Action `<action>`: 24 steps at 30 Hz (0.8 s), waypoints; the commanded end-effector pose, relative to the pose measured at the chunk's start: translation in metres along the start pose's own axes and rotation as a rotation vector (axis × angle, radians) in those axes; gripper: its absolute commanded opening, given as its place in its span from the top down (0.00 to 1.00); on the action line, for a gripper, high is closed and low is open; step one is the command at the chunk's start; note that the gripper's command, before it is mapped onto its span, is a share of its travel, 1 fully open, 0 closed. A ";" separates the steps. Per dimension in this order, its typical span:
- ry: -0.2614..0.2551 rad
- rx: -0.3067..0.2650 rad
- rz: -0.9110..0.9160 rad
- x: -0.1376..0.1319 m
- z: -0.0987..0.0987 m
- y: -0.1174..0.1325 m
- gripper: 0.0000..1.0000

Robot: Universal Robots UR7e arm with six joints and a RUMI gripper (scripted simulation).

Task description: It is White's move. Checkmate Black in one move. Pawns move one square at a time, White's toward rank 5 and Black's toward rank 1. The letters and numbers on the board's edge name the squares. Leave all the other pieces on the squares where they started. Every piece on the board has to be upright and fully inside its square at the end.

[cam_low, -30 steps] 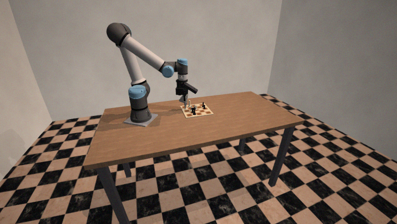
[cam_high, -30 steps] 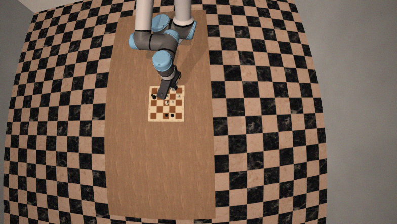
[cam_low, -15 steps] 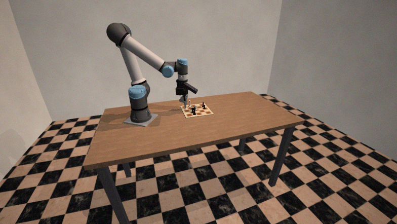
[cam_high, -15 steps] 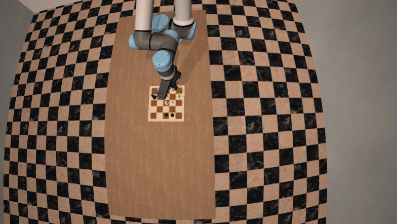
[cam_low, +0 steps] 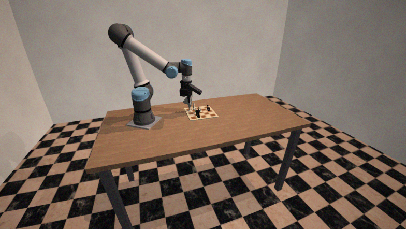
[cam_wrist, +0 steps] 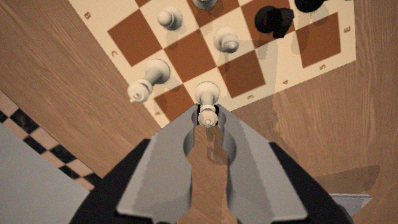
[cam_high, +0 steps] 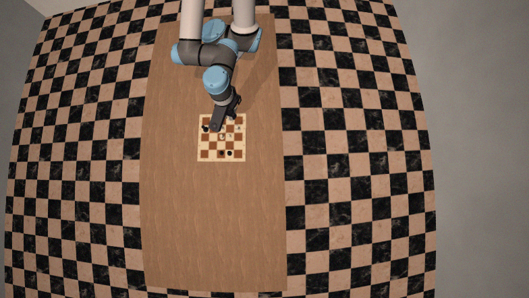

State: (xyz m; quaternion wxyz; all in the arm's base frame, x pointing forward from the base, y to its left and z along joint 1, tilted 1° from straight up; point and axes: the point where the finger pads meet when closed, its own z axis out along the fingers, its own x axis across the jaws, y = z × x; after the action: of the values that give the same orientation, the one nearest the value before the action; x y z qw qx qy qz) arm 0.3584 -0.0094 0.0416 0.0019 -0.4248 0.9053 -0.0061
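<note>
The small chessboard (cam_high: 221, 159) (cam_low: 212, 114) (cam_wrist: 134, 36) lies on the wooden table in front of the arm. My gripper (cam_wrist: 207, 105) (cam_high: 214, 127) (cam_low: 188, 102) points down over the board's edge row nearest the arm's base. It is shut on the top of a white piece (cam_wrist: 207, 96), whose base is over a light edge square. Beside it a tall white king (cam_wrist: 150, 80) stands. Two white pawns (cam_wrist: 170, 18) (cam_wrist: 226, 40) stand farther in. A black knight (cam_wrist: 274, 20) is beyond them. Two black pieces (cam_high: 221, 152) (cam_high: 229, 152) stand on the far row and one black piece (cam_high: 204, 127) at the left edge.
The wooden table (cam_high: 207, 222) (cam_low: 199, 133) carries the board and the arm's base (cam_low: 142, 120). A checkered floor surrounds the table. The white king stands close to the left of my fingers.
</note>
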 end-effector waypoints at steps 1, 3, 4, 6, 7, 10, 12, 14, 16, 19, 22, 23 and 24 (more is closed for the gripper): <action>0.000 0.001 0.000 0.000 -0.015 0.000 1.00; 0.000 0.001 0.000 0.000 -0.020 0.000 1.00; 0.000 0.001 0.000 0.000 -0.020 0.000 1.00; 0.000 0.001 0.000 0.000 -0.032 0.000 1.00; 0.000 0.001 0.000 0.000 -0.038 0.000 1.00; 0.000 0.001 0.000 0.000 -0.057 0.000 1.00; 0.000 0.001 0.000 0.000 -0.069 0.000 1.00; 0.000 0.001 0.000 0.000 -0.080 0.000 1.00; 0.000 0.001 0.000 0.000 -0.087 0.000 1.00; 0.000 0.001 0.000 0.000 -0.093 0.000 1.00; 0.000 0.001 0.000 0.000 -0.094 0.000 1.00; 0.000 0.001 0.000 0.000 -0.094 0.000 1.00; 0.000 0.001 0.000 0.000 -0.094 0.000 1.00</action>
State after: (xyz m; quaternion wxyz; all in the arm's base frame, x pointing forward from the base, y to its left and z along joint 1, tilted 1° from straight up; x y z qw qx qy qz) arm 0.3578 -0.0085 0.1330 0.0022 -0.4248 0.9053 -0.0064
